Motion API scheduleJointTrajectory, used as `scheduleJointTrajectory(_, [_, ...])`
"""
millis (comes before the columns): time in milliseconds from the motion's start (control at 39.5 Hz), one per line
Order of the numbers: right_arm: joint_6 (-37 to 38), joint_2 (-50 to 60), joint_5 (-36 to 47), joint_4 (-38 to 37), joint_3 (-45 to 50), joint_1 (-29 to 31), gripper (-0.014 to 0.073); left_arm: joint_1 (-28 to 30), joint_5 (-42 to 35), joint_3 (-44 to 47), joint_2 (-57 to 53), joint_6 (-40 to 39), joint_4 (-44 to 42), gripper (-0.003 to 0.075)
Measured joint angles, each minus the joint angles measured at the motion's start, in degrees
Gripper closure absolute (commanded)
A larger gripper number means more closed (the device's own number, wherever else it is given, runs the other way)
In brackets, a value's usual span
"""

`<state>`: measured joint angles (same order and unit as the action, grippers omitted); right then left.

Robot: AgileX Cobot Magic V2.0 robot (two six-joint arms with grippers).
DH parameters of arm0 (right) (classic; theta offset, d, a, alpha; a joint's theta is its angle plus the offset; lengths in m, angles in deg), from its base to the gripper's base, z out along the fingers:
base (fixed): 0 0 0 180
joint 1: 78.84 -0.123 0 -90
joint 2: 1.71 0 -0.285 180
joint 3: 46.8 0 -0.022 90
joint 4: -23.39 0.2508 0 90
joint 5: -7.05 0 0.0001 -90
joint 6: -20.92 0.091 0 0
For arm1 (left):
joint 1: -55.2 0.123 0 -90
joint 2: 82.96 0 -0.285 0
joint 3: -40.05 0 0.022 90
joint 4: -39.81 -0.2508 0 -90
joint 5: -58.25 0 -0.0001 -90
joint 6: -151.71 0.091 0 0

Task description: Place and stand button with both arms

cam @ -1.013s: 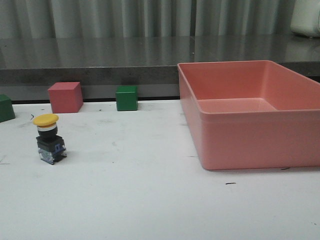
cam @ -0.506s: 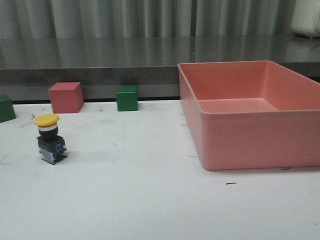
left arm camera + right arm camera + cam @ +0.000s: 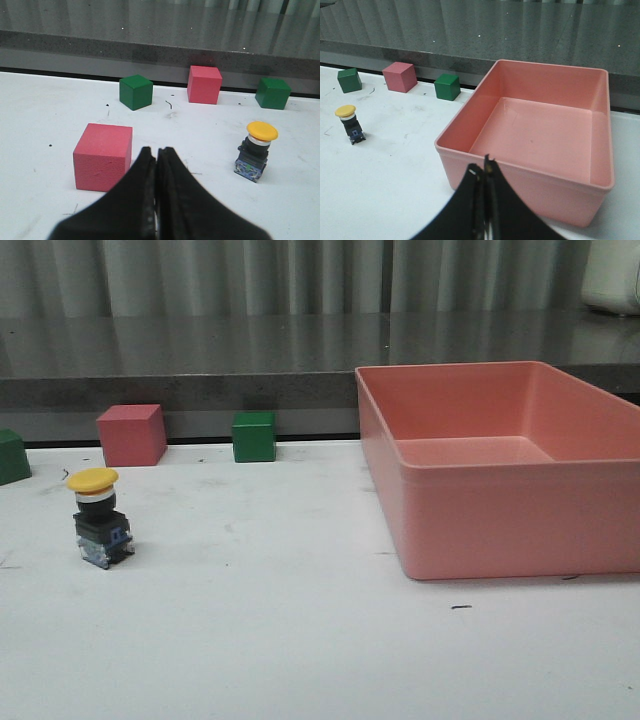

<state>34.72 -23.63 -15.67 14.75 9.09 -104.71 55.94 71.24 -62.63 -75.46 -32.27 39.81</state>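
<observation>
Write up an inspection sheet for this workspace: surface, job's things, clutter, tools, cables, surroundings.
Surface: white table, scuffed, with small dark marks.
Job's things: button stands upright on its black base, yellow cap on top, at the table's left; nothing touches it.
Clutter: pink bin, nothing in it, on the right; pink cube and green cube along the back edge; another green cube at the far left; a larger pink cube shows only in the left wrist view.
Tools: left tool shut, holding nothing; right tool shut, holding nothing, near the bin.
Cables: nothing seen.
Surroundings: dark grey ledge behind the table, curtain above it.
</observation>
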Motion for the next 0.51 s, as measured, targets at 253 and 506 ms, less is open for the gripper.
scheduleJointTrajectory(253, [0.0, 0.0, 0.03, 0.0, 0.0, 0.0, 0.0656, 0.0, -5.09, 0.0, 0.0, 0.0, 0.0, 0.074])
scheduleJointTrajectory(506, [0.0, 0.0, 0.03, 0.0, 0.0, 0.0, 0.0656, 0.0, -5.36, 0.0, 0.0, 0.0, 0.0, 0.074])
